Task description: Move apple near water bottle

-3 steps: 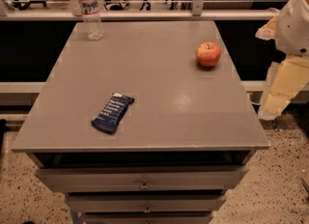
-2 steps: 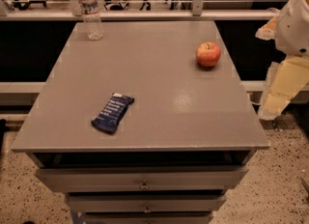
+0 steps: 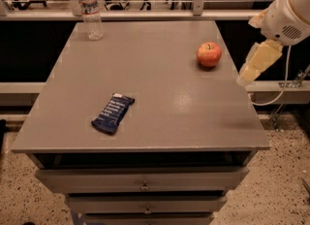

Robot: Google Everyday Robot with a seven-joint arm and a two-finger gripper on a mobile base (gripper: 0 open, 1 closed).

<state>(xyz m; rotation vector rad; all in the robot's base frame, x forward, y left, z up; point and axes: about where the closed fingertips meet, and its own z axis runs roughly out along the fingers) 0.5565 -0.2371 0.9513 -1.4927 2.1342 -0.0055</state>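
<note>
the cream-coloured gripper (image 3: 252,68) hung past the grey table's (image 3: 160,98) right edge, empty; it stood wide open. the small round red-orange apple (image 3: 209,54) lay just left of it, the tall clear plastic water bottle (image 3: 90,10) far beyond, leftward.

On the grey table (image 3: 160,88) are a red-orange, yellow-patched apple (image 3: 209,54), a clear white-capped water bottle (image 3: 90,11) and a dark blue, perhaps white-printed wrapper (image 3: 113,113); the cream gripper (image 3: 252,69) hangs beside its right edge.
</note>
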